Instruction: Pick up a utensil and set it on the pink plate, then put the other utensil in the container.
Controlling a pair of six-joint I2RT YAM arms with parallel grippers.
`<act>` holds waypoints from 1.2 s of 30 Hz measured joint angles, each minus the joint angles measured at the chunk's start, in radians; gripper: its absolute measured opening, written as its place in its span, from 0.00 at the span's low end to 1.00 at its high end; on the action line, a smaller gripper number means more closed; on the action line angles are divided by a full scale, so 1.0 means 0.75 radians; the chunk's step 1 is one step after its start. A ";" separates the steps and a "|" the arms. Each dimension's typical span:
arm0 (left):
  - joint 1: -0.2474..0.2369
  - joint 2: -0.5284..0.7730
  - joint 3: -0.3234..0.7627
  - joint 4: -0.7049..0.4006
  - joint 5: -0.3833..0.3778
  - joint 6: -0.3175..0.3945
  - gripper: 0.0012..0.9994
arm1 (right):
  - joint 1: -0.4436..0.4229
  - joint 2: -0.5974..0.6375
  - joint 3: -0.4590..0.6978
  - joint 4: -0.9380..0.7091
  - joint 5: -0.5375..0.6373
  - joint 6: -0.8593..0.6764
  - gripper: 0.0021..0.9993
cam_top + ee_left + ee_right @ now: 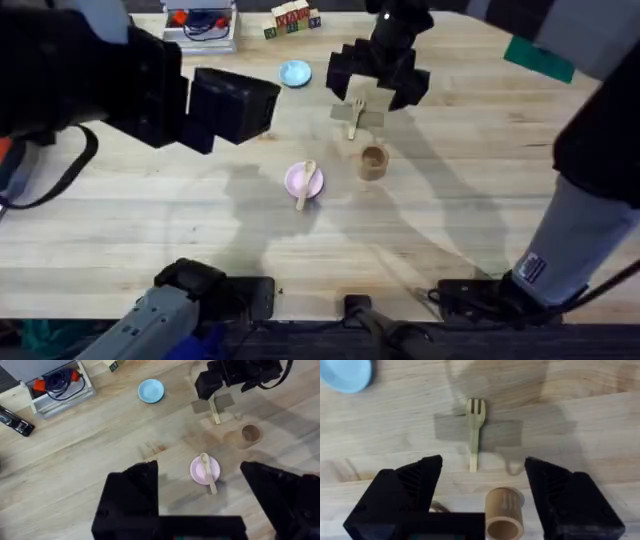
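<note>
The spoon (207, 471) lies on the pink plate (199, 472), handle overhanging its rim. The wooden cup (248, 435) stands near the plate, the fork (215, 412) beyond it.

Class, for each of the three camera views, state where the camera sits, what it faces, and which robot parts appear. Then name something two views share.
Overhead: above the bases, looking down and forward at the wooden table; both arms show.
Left wrist: high on the left arm, facing down at the small wooden spoon on the round pink plate; left gripper open.
Right wrist: low above the pale wooden fork and brown wooden cup; right gripper open.
Shared: fork and cup.
</note>
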 joint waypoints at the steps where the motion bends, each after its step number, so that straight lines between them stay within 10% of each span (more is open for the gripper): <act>1: 0.000 0.000 0.000 0.000 0.000 0.000 0.99 | 0.000 0.015 0.000 0.000 0.000 0.001 1.00; 36: 0.000 0.000 0.000 -0.002 0.000 0.000 0.99 | 0.002 0.197 0.015 0.068 0.005 0.014 0.98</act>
